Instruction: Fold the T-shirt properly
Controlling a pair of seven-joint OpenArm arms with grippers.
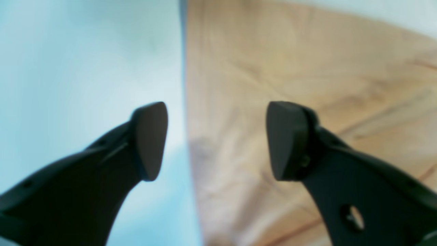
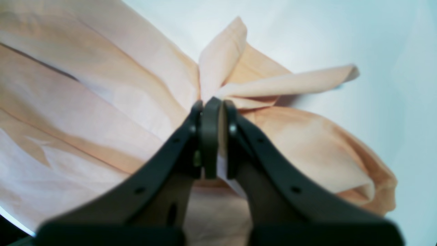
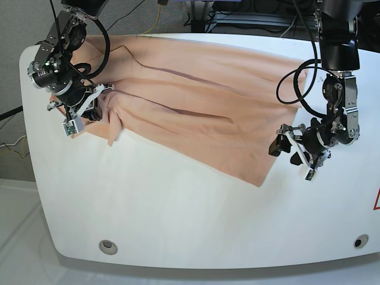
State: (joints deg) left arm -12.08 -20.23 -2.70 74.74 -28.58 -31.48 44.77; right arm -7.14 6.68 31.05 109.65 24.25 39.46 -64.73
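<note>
Where creased, soft T-shirt (image 3: 196, 101), smooth table (image 3: 178, 208)

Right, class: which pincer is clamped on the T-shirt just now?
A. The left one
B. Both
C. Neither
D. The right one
D: the right pincer is shut on bunched cloth of the T-shirt, while the left pincer stands open beside the hem, holding nothing.

place: robotics lab | evidence: rounded white glossy table (image 3: 178, 208) with bolt holes; black cables (image 3: 249, 15) and grey carpet floor (image 3: 18, 24) behind table
</note>
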